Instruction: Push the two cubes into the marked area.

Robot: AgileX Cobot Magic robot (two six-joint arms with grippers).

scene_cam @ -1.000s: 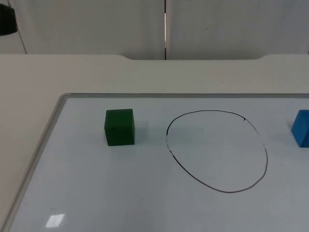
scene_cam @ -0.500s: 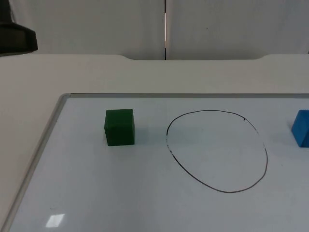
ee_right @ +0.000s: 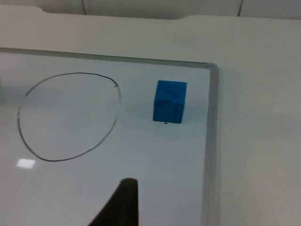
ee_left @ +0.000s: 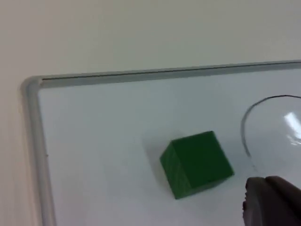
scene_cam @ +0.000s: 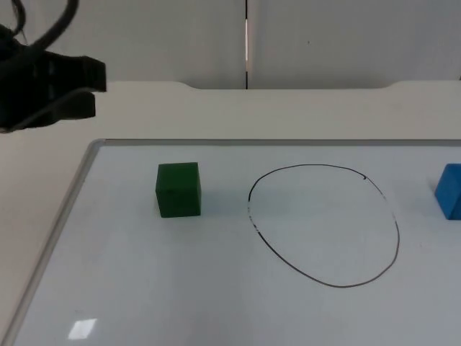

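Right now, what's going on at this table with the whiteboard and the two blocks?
Nothing is being pushed yet. The left pincer is over the table beyond the whiteboard's far left corner, away from the green cube, which sits on the white board left of the hand-drawn black oval. The blue cube sits to the right of the oval, near the board's right edge. Both cubes lie outside the oval.
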